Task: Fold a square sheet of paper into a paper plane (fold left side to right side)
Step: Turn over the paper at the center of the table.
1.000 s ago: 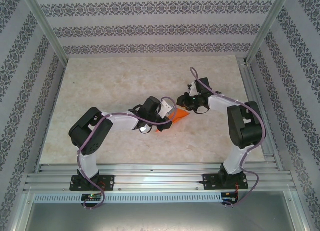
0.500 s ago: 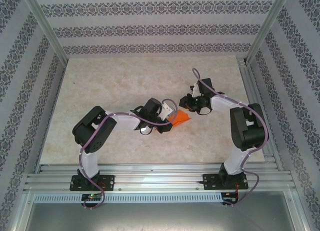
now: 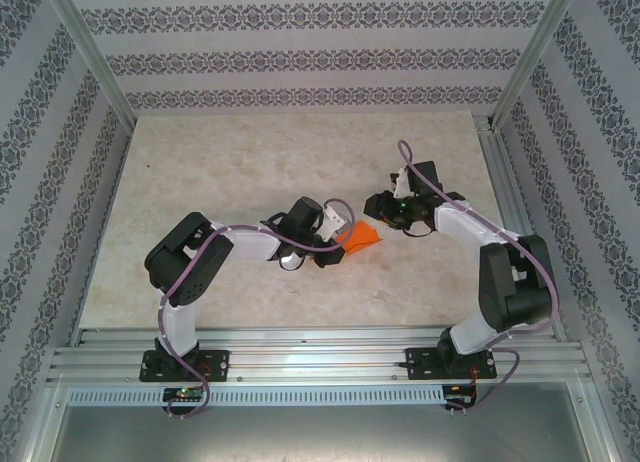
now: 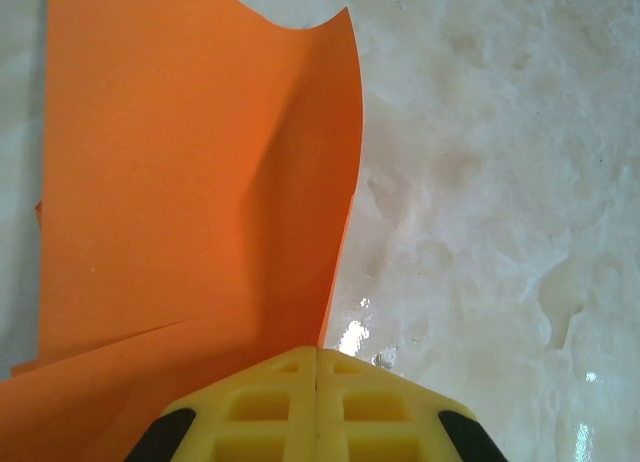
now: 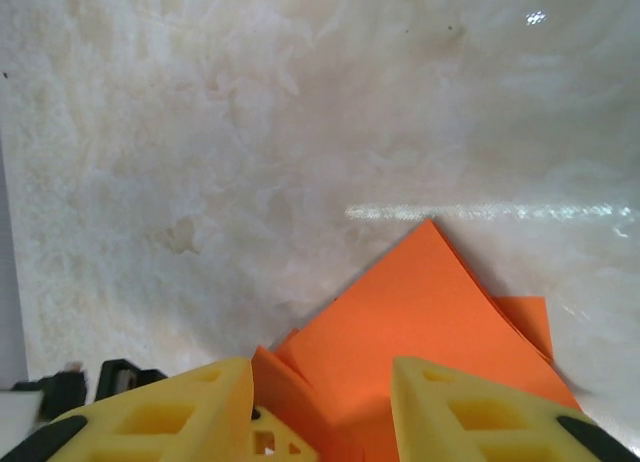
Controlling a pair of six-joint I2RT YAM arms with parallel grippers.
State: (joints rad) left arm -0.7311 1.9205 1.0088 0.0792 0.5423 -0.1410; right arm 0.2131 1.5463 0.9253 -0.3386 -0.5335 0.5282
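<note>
Release on the R side is what's new. The right gripper (image 5: 322, 382) has widened over the last sec. Its fingers now stand clearly apart w/ nothing pinched. The orange sheet (image 3: 362, 238) lies in the gap below them in the R wrist view and looks free of both fingers. In the top view that gripper has backed off toward the sheet's 2 o'clock, near it but apart, and its elbow has swung out toward 3 o'clock.

The left gripper (image 4: 317, 367) has barely shifted. Its fingers are pressed together, apparently clamped on the sheet's near edge, and it sits at the sheet's 9 o'clock in the top view. The L wrist view shows a flap rising from that pinch, bowed, not lying flat.

The sheet sits on the table (image 3: 220, 182) just off ctr, toward 3–4 o'clock. It is already folded into layers, w/ overlapping edges in the R wrist view. It isn't a slim dart yet, so the plane is prob. only partway done.

My read: the R arm has let go after a fold, so only the L pinch holds the paper. The flap looks uncreased and could spring back or slide. Next move prob. needs a press along the fold before the L lets go.
</note>
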